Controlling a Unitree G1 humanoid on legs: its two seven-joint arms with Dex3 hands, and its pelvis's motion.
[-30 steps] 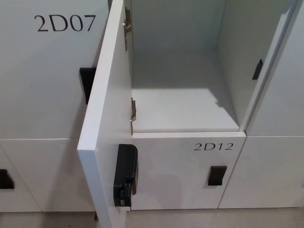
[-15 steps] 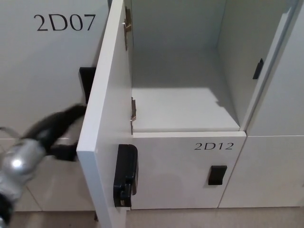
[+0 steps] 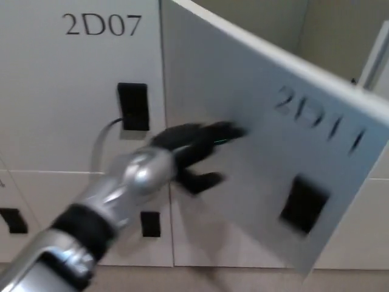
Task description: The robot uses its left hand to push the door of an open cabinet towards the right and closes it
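the left hand [image 3: 194, 152] reaches in from the lower left on a silver forearm [image 3: 115, 201] and lies against the outer face of the cabinet door [image 3: 255, 140]. its black fingers [image 3: 222, 131] are spread apart and stretched flat toward the right, with the thumb lower down, and they grasp nothing. the picture is blurred around the hand, so the exact contact spot is hard to make out. the door stands part way across its opening, hinged along its left edge and slanting out toward the camera on the right. it carries a blurred label reading 2d11 [image 3: 319, 118] and a black handle [image 3: 302, 204] near its lower right. a strip of the cabinet interior [image 3: 285, 27] shows above the door's top edge. to the left is the closed door marked 2d07 [image 3: 103, 25] with its own black handle [image 3: 134, 106]. the right hand is out of sight.
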